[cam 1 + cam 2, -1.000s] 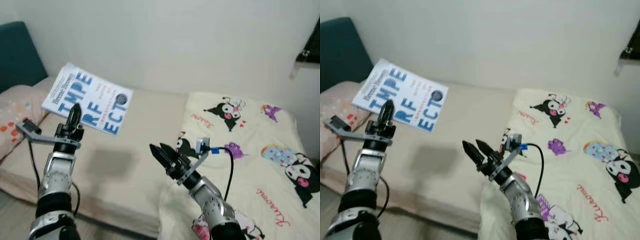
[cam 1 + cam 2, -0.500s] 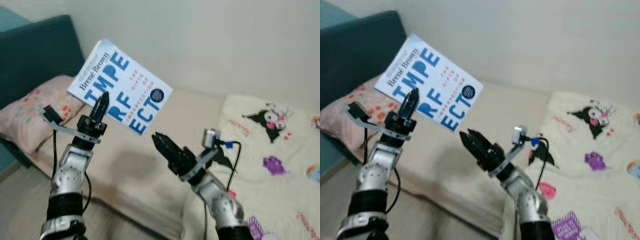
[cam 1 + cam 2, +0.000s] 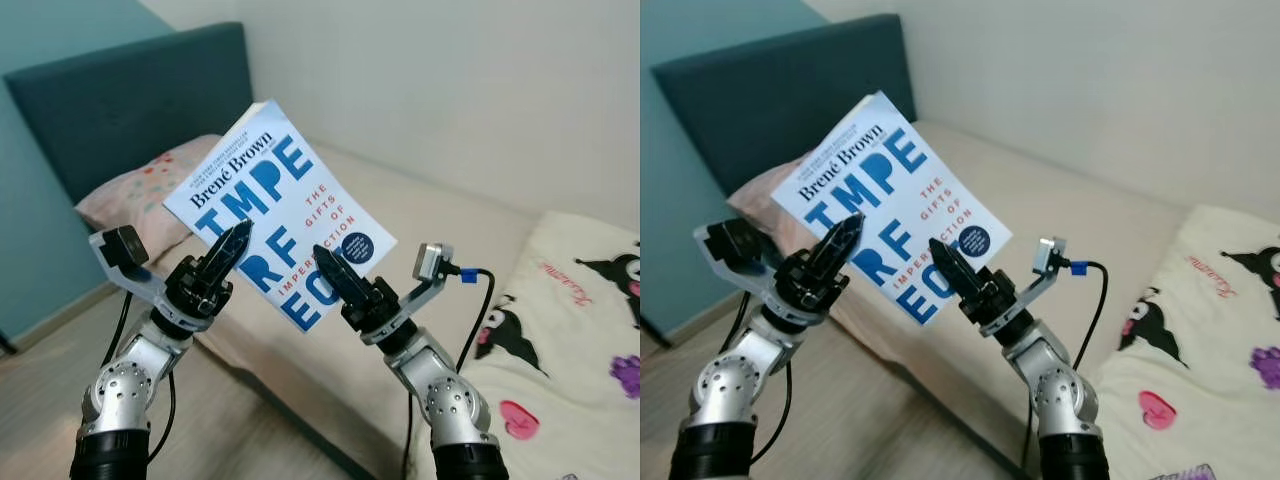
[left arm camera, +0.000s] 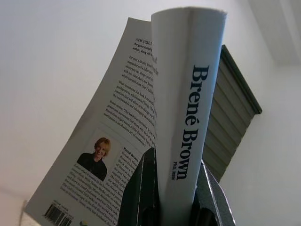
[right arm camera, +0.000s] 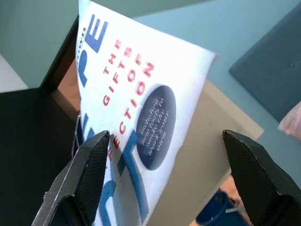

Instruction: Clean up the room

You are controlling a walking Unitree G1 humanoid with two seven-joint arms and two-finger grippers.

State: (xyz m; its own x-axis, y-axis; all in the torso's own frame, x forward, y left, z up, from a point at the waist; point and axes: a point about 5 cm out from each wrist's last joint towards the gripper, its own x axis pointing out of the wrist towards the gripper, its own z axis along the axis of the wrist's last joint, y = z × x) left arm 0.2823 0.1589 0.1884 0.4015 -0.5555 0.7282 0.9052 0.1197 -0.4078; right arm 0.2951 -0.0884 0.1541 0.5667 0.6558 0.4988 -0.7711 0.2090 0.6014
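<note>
Your left tool (image 3: 232,247) clamps the white book (image 3: 285,210) at its spine, your right tool (image 3: 330,267) spread wide just before its cover, above the bed (image 3: 440,215)

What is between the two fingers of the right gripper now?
In the right wrist view, the lower corner of the book lies between the open right gripper fingers, untouched.

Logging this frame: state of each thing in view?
book: closed, held up tilted over the bed edge
left end effector: shut on the book's spine
right end effector: open, by the book's lower edge
pillow: lying at the headboard
patterned blanket: spread on the bed
</note>
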